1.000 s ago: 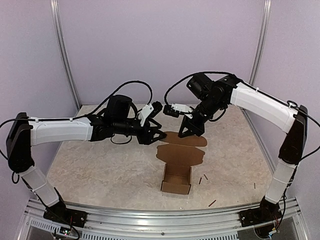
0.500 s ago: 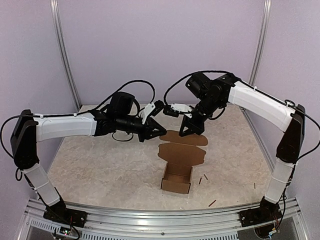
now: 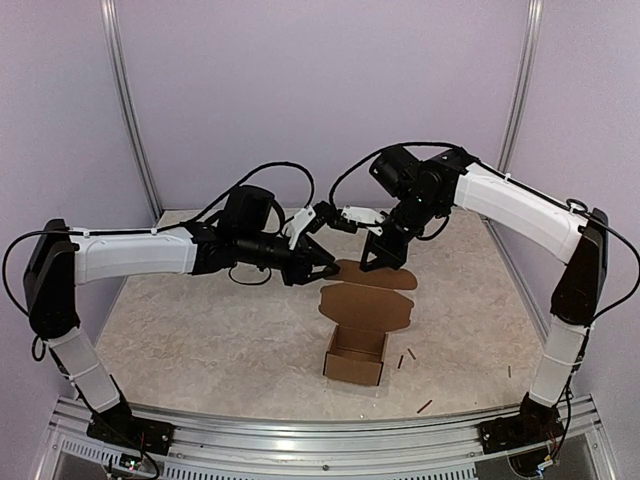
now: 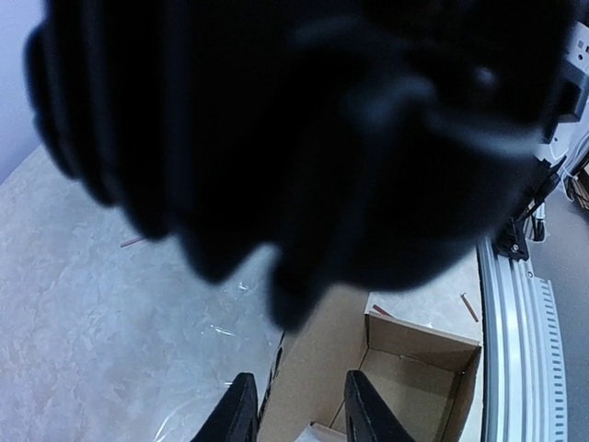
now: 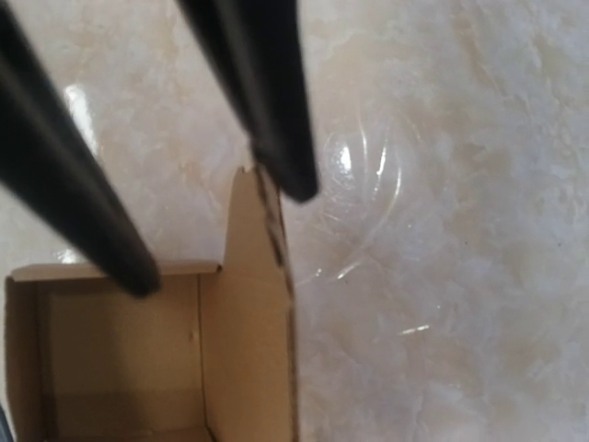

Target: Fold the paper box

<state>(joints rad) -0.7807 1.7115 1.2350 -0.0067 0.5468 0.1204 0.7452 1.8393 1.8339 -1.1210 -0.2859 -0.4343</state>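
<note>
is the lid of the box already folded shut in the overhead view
No, the paper box stands with its top open, and its lid panels stand raised above the table behind it.

Paper box (image 3: 358,335) near table (image 3: 200,330) centre, lid flaps toward 12. Left gripper (image 3: 322,268) at its 11, right gripper (image 3: 380,262) at 12.

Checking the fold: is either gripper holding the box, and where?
Yes, by the lid's edge. The left gripper stands open by the box's far flap; the right gripper pinches that flap's edge.
</note>
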